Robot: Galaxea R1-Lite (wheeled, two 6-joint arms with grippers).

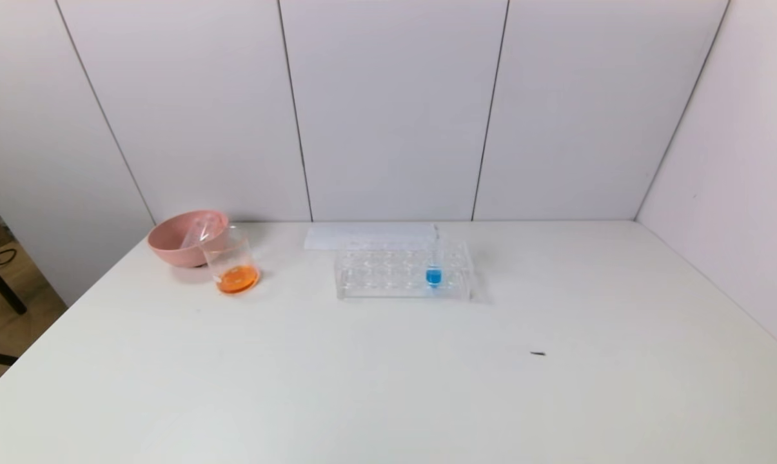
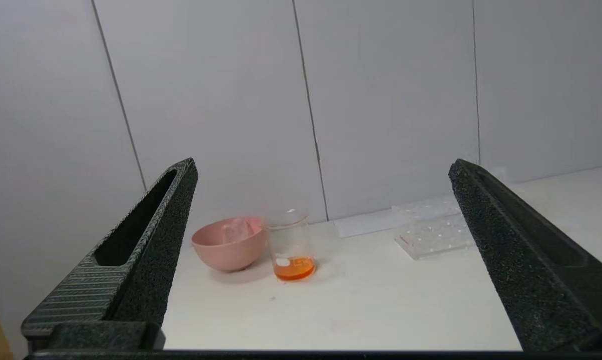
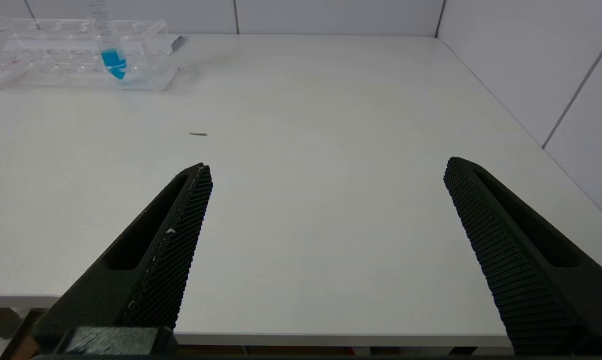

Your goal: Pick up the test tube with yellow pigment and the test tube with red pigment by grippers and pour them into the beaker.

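The bench [image 1: 388, 374] is bare in front of me. At centre frame the clear rack [image 1: 403, 270] keeps only the blue tube [image 1: 434, 274]. Two emptied tubes seem to lie in the pink bowl [image 1: 185, 238] at left, too faint to tell which. Just beside it, the beaker [image 1: 232, 261] holds orange liquid, so I judge both pours done. My left fingers [image 2: 320, 200] and right fingers [image 3: 325, 180] are spread wide, empty, drawn back off the bench's near edge

Bright even light, soft faint shadows, sharp focus, no glare
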